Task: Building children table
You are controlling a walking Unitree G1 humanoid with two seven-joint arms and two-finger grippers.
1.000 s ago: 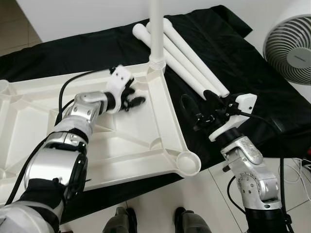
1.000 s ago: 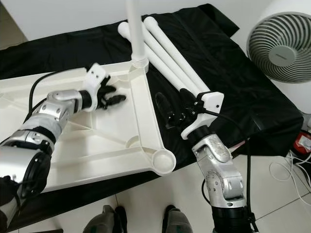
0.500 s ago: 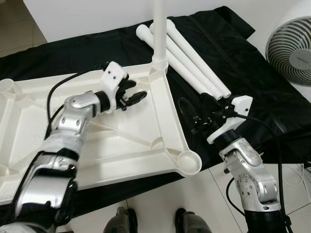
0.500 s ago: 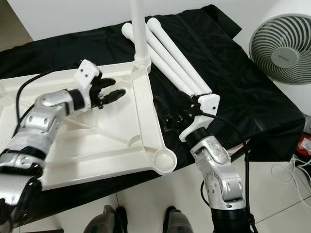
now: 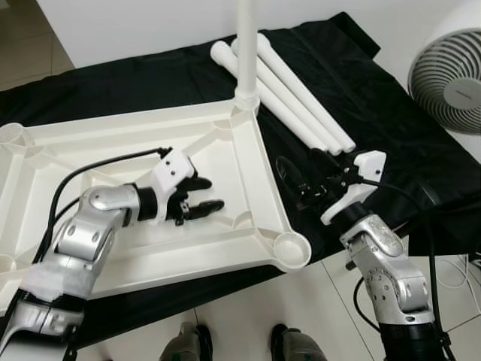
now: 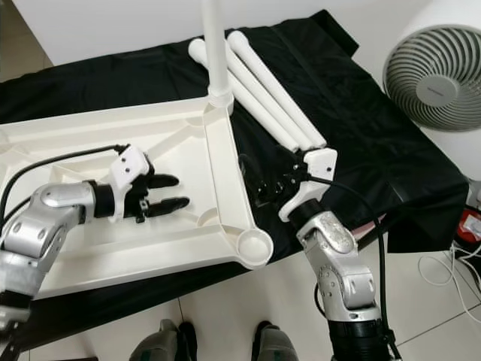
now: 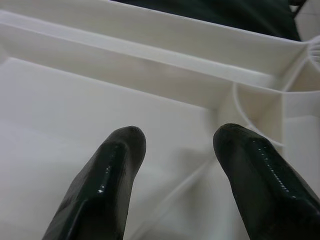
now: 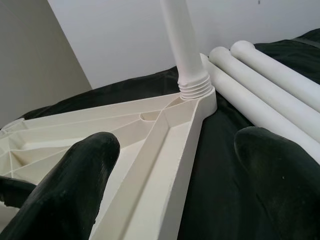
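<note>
Left end effector [image 5: 204, 194] spread over the upturned tabletop [image 5: 90, 150], right end effector [image 5: 304, 180] spread empty; a nudge could tip the fitted leg [image 5: 245, 45].

White tabletop [image 5: 113, 143] upside down w/ one leg [image 5: 246, 45] upright in corner, three legs [image 5: 301, 105] beside.

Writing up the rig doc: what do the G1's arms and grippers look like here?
Both arms are jointed silver metal segments with dark joints. Each ends in a white plastic wrist block carrying the left gripper and right gripper, each with two long, glossy black rounded fingers. A black cable loops along each forearm.
</note>
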